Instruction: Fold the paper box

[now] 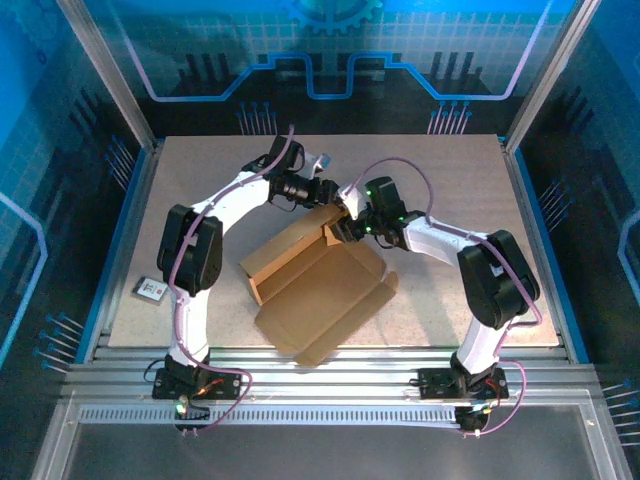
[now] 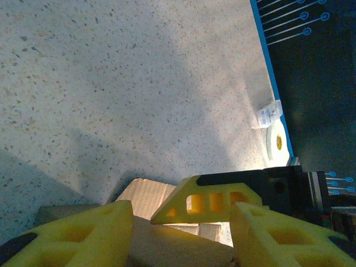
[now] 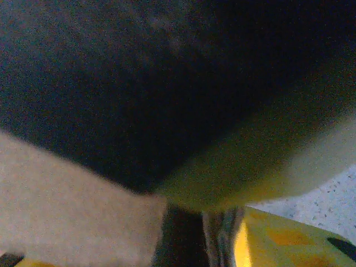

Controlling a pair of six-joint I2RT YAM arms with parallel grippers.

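- Meeting over the far edge of the paper box point(image 1: 320, 295), the left arm point(image 1: 190, 250) and the right arm point(image 1: 495, 275) reach inward from either side of the speckled bench point(image 1: 450, 300). Seen from above, their jaws are just beside each other.
- The paper box, plain brown cardboard, lies at the middle of the bench and is partly folded. A long panel on its far-left side appears raised, while a broad flap with notched corners lies flat toward the near edge.
- In the left wrist view, the left jaws straddle a cardboard edge, with a yellow finger point(image 2: 83, 236) on each side of it. Whether they press the board or merely bracket it cannot be told.
- A yellow finger point(image 2: 206, 200) of the right jaws, on its black mount, sits just beyond that same edge, close against the cardboard.
- The right wrist view is dark and blurred, with cardboard at lower left and a yellow finger point(image 3: 278, 242) at lower right. The right jaws are partly open.
- A small card point(image 1: 150, 289) lies at the near left of the bench, beside the left arm and well apart from the box.
- A small white packet point(image 2: 268, 114) sits against the bench's blue rim.
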